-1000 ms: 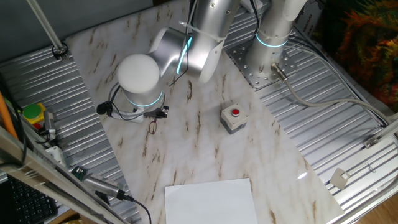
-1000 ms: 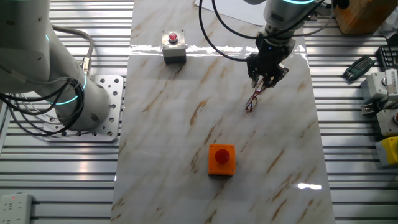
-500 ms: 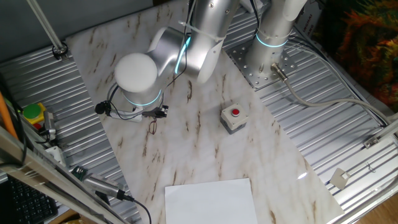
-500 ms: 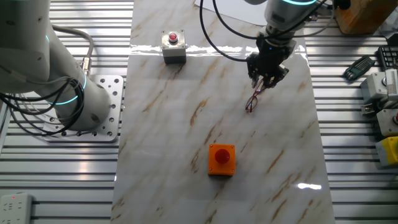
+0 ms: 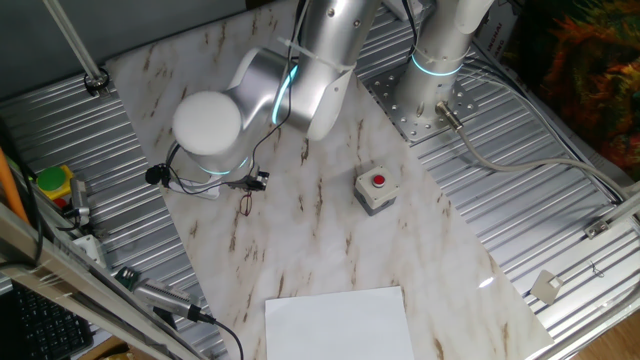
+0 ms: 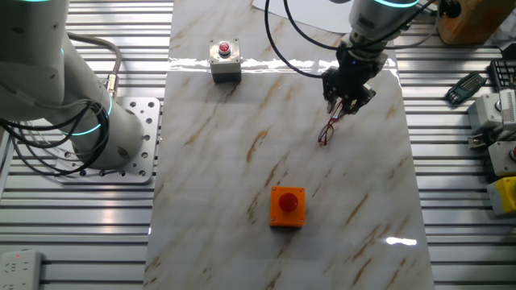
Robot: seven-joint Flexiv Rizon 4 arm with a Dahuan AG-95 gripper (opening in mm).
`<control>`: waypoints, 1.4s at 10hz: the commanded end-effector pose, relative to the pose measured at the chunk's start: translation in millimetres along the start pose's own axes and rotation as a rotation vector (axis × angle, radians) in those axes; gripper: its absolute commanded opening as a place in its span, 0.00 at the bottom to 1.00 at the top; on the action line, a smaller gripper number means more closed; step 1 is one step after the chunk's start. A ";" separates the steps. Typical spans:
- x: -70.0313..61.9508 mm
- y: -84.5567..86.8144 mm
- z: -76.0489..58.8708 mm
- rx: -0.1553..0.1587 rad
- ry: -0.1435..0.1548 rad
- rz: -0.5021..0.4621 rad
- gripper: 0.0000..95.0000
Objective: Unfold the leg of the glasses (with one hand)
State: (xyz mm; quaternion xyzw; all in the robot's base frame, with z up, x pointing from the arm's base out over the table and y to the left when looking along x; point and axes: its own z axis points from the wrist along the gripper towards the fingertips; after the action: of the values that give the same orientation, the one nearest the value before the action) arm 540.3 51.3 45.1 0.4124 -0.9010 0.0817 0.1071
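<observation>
Glasses (image 6: 326,134) lie on the marble table (image 6: 218,161), toward its right side, well apart from the grey button box (image 6: 225,61) and orange button box (image 6: 287,206). Gripper (image 6: 345,105) sits directly above, fingertips down at the thin leg (image 6: 333,122); contact looks likely, but whether it is clenched I cannot tell.

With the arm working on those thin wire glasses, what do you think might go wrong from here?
1. The small reddish-brown wire glasses lie loose on the smooth marble table, so they may slide rather than unfold.
2. The black hand is at the thin leg; too much pull might bend it.
</observation>
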 end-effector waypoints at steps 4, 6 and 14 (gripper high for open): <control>-1.1 0.0 0.0 -0.042 0.025 -0.015 0.20; -1.1 0.0 0.0 -0.043 0.023 -0.011 0.20; -0.2 -0.4 1.6 -0.040 0.036 -0.026 0.20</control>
State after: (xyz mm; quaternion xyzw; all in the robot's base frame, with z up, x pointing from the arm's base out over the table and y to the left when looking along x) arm 540.8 50.7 43.2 0.4202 -0.8948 0.0699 0.1337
